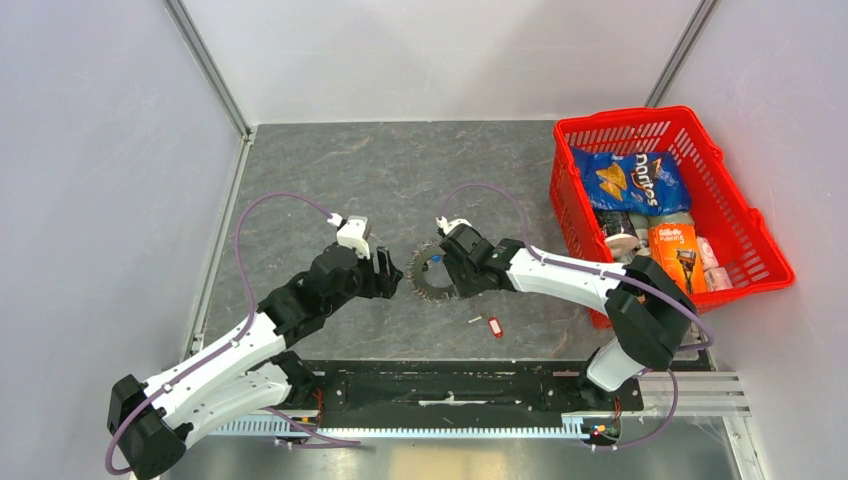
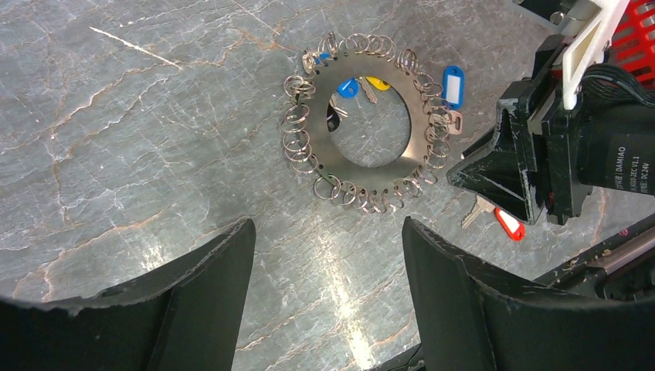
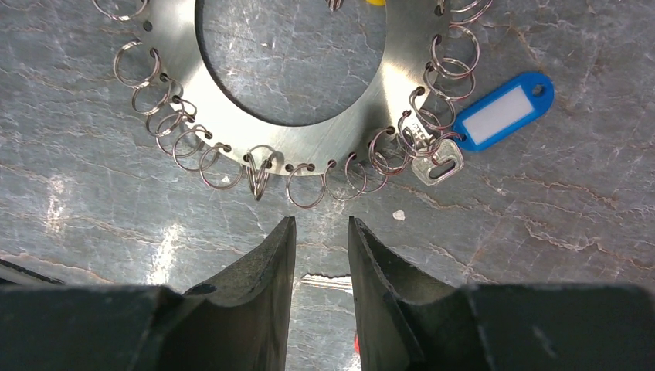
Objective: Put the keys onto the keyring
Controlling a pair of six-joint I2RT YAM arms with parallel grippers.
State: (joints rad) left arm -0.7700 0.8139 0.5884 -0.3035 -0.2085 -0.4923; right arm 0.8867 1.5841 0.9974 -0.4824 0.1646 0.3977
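While the keyring [image 1: 425, 290] lies flat on the grey worktop [image 1: 330, 180] between the two arms, the left fingers [image 1: 395, 275] stand spread wide just beside its left edge, grasping nothing. The right fingers [image 1: 450, 280] sit at the ring's right edge with only a narrow gap between them (a key's blade shows through that gap in the wrist view), and nothing is pinched there. Small wire loops [image 3: 259, 176] hang from holes all round the ring's rim. A key with a blue tag [image 3: 503, 110] sits on one of those loops, its tag lying outside the ring. Inside the round hole lie a second blue tag [image 2: 348, 87] and a yellow tag [image 2: 377, 82]. A loose key with a red tag [image 2: 510, 224] rests on the worktop near the ring, apart from it. A red basket [image 1: 765, 235] of packaged goods stands at the far right.
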